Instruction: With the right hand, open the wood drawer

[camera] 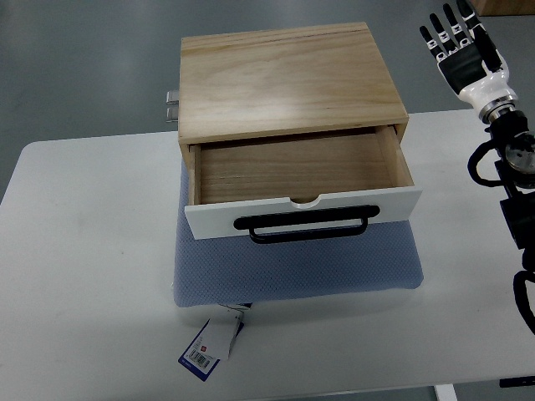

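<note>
A light wood drawer box [288, 79] sits on a blue-grey cushion [297, 267] at the table's middle. Its drawer [297, 171] stands pulled out toward me, empty inside, with a white front panel [305, 210] and a black bar handle [308, 225]. My right hand [461, 46] is raised at the upper right, well away from the handle, fingers spread and holding nothing. Its black forearm [510, 175] runs down the right edge. No left arm shows.
The white table [84, 267] spreads out on all sides of the cushion. A blue-and-white tag [209, 347] hangs from the cushion's front left corner. A small metal fitting [172, 107] sticks out from the box's left rear side. Grey floor lies beyond the table.
</note>
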### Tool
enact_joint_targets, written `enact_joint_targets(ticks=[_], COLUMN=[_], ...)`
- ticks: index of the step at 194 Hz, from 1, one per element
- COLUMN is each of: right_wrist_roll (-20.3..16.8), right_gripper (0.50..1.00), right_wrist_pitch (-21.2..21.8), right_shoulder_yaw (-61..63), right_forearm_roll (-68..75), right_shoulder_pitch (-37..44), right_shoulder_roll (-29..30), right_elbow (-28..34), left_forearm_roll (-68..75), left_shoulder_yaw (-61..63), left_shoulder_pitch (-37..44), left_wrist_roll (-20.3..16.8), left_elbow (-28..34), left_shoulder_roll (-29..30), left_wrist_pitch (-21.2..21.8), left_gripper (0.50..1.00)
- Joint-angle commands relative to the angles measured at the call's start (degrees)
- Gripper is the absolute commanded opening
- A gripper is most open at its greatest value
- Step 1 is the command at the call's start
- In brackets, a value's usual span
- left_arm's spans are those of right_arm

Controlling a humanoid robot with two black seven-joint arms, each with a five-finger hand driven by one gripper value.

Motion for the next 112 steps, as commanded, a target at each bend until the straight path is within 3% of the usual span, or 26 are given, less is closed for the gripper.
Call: enact_joint_targets(ticks=[1, 112], right_wrist_roll=[0.0, 1.3], right_gripper=[0.944, 0.944], right_wrist_pitch=[1.1, 1.6], right_shoulder_yaw=[0.1, -0.5], right_forearm_roll=[-0.1, -1.3], right_shoulder_pitch=[-1.2, -2.2], right_shoulder_roll=[1.1, 1.6], right_elbow=[-0.3, -1.9], left_forearm_roll=[0.0, 0.0], left_shoulder_yaw=[0.0, 0.0], left_shoulder_pitch=[0.0, 0.0], left_wrist_roll=[0.0, 0.0], left_elbow=[-0.1, -0.1], left_shoulder_roll=[0.0, 0.0], left_wrist_pitch=[0.0, 0.0], left_gripper=[1.0, 1.0])
